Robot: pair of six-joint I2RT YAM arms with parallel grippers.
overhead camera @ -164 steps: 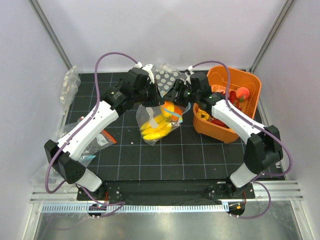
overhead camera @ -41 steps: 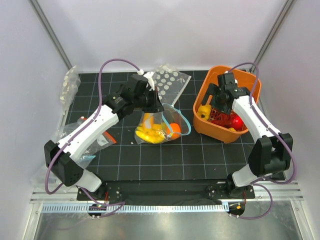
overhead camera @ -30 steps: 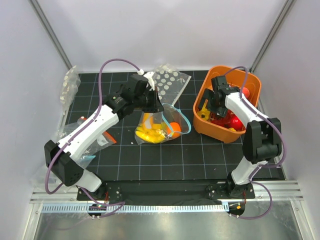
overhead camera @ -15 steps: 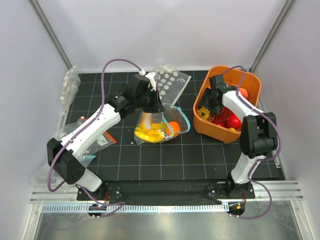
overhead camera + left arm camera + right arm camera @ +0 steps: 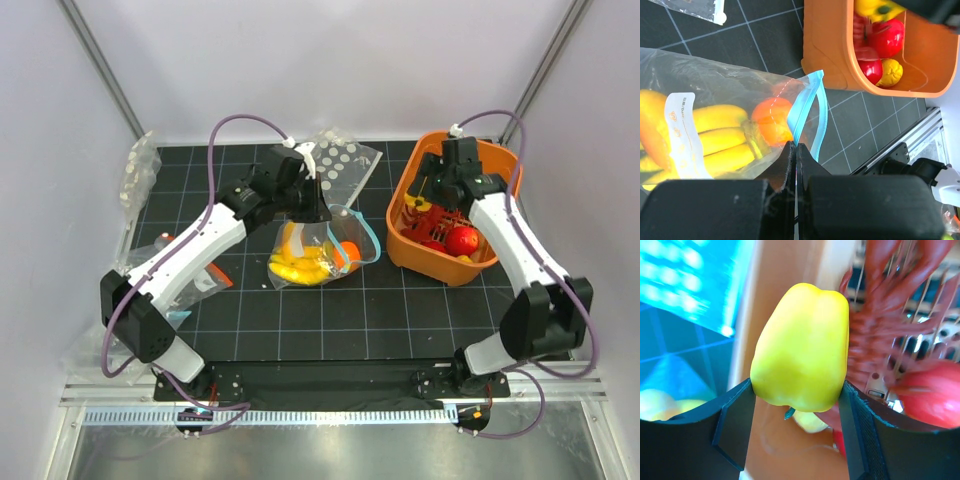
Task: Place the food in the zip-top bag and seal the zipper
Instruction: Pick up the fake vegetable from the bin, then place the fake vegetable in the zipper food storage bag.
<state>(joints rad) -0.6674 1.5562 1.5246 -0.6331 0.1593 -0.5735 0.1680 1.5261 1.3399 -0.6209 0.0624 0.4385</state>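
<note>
The clear zip-top bag (image 5: 312, 250) lies at mid-table with the yellow banana bunch (image 5: 295, 264) and the small orange (image 5: 348, 252) inside. Its light-blue zipper (image 5: 371, 240) stands open in a loop. My left gripper (image 5: 318, 212) is shut on the bag's mouth edge; the left wrist view shows its jaws (image 5: 796, 147) pinched on the plastic beside the zipper (image 5: 805, 100), near the orange (image 5: 771, 115) and bananas (image 5: 715, 135). My right gripper (image 5: 432, 192) is over the orange bin, shut on a yellow, pepper-shaped toy piece (image 5: 802, 350), held between both pads.
The orange bin (image 5: 503, 165) at the back right holds red apples (image 5: 461, 240), a red toy lobster and another small yellow piece (image 5: 889, 72). A clear bag with white dots (image 5: 345, 165) lies behind the zip-top bag. More clear bags lie along the left edge (image 5: 140, 170) and under the left arm (image 5: 205, 278).
My right gripper dipped into the orange bin and has lifted up holding the yellow piece. My left gripper has kept its hold on the bag's edge, barely shifting.
</note>
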